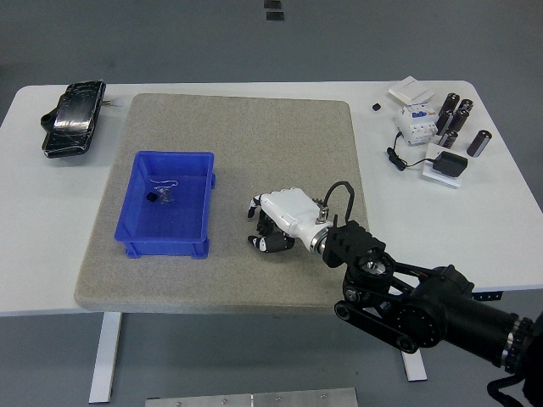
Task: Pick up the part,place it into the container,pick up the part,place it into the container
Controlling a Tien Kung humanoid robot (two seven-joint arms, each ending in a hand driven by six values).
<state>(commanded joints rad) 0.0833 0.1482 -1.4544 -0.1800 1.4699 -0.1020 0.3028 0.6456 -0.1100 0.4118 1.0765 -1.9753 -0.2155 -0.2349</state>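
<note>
On the grey mat [254, 136], the right hand [276, 222] curls downward beside the blue container [199, 182]; grip unclear.

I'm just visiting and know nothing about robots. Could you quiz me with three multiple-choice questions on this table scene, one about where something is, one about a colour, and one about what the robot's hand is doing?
1. Where does the blue container sit?
A. On the left part of the grey mat
B. At the table's far right corner
C. On the floor

2. What colour is the right hand's shell?
A. Red
B. White
C. Green

3. How is the right hand placed?
A. Raised high over the black cylinders
B. Inside the container
C. Low on the mat, right of the container, fingers curled down

Answers:
1 A, the bin rests on the mat's left side.
2 B, the hand's back is white on a black arm.
3 C, it lies beside the bin; whether it grips anything is hidden.
</note>
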